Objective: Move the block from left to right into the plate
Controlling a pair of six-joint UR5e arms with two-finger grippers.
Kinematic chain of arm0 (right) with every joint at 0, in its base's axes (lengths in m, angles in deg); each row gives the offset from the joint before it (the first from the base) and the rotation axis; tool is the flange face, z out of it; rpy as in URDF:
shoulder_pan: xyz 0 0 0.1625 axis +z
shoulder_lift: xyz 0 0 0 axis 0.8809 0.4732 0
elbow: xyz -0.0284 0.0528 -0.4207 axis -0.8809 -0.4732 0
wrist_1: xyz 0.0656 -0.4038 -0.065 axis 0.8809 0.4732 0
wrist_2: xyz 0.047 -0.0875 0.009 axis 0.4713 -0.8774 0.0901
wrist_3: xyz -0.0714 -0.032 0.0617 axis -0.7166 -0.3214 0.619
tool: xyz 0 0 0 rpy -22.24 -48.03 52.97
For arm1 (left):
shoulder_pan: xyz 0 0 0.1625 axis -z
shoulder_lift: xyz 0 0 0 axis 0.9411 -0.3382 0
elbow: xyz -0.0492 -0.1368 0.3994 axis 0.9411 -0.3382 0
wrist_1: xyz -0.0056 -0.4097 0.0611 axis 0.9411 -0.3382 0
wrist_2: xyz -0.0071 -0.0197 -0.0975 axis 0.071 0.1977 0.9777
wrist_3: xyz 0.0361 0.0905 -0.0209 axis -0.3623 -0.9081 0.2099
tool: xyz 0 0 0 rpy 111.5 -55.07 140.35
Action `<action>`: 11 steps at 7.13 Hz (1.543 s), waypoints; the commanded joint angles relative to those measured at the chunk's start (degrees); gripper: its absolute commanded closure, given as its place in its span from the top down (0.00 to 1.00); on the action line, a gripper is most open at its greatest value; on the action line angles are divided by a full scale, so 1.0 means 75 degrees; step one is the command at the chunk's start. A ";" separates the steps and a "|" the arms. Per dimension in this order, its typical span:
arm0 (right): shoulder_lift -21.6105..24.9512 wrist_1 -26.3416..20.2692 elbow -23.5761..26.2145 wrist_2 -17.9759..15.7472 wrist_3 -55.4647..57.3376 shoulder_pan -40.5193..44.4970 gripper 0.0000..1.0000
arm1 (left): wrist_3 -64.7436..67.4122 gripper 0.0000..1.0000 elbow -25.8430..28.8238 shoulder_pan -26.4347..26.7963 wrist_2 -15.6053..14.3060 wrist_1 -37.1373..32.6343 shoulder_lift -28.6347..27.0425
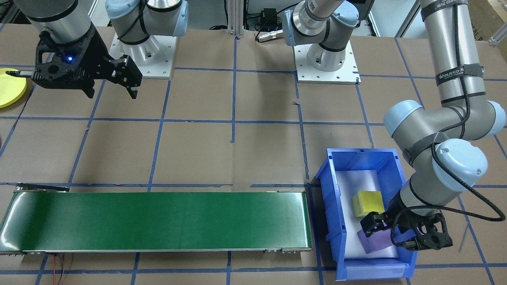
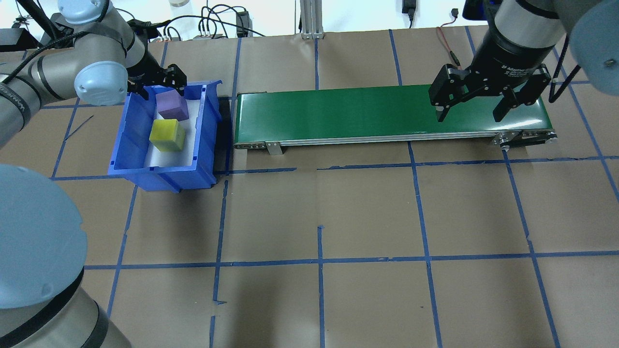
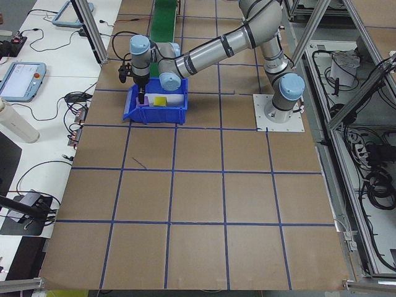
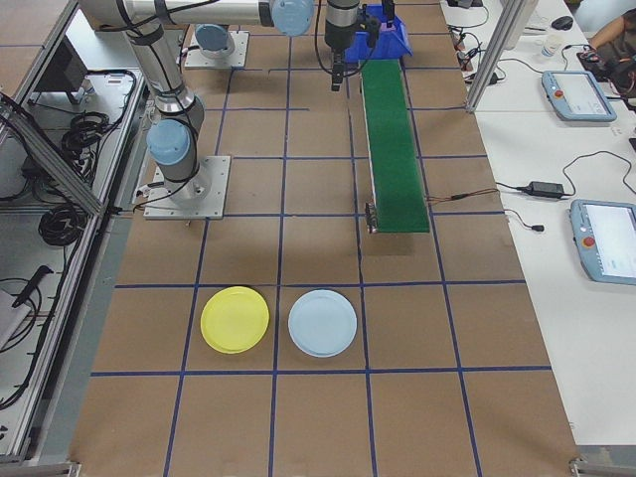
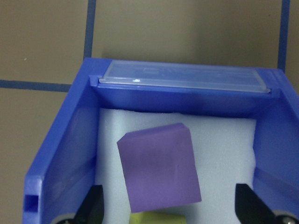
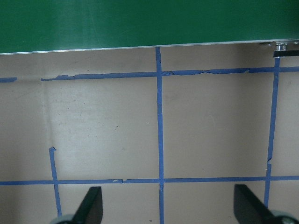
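Note:
A purple block (image 5: 159,172) lies tilted on white foam at the far end of the blue bin (image 5: 60,149). A yellow-green block (image 2: 167,135) lies beside it. My left gripper (image 5: 169,210) is open just above the bin, with a finger on each side of the purple block (image 1: 376,239) and not touching it. Over the table beside the green conveyor (image 2: 362,113) my right gripper (image 2: 471,108) hangs open and empty. The yellow plate (image 4: 235,319) lies on the table beyond the belt's end; in the front-facing view only the yellow plate's edge (image 1: 8,87) shows.
A pale blue plate (image 4: 322,323) lies next to the yellow one. The bin (image 2: 121,140) stands against the conveyor's left end. Brown paper with a blue tape grid (image 2: 319,261) covers the table. Both arm bases (image 1: 326,59) are bolted at the robot side.

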 commanded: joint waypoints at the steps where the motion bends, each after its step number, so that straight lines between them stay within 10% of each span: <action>1: 0.0003 0.0006 0.0004 0.0000 -0.0002 -0.0034 1.00 | -0.0026 0.97 -0.0006 -0.0002 0.0002 0.0363 -0.0309; 4: 0.0003 0.0018 0.0039 0.0000 -0.0002 -0.0034 1.00 | -0.0037 0.90 -0.0030 0.0010 0.0014 0.0410 -0.0439; 7: 0.0003 0.0030 0.0039 -0.0304 -0.0153 -0.0034 1.00 | -0.0061 0.51 -0.0089 0.0010 0.0025 0.0411 -0.0392; 11: 0.0003 0.0030 0.0039 -0.0316 -0.0201 -0.0034 1.00 | -0.0354 0.50 0.0928 0.0277 0.0037 -0.1093 0.0623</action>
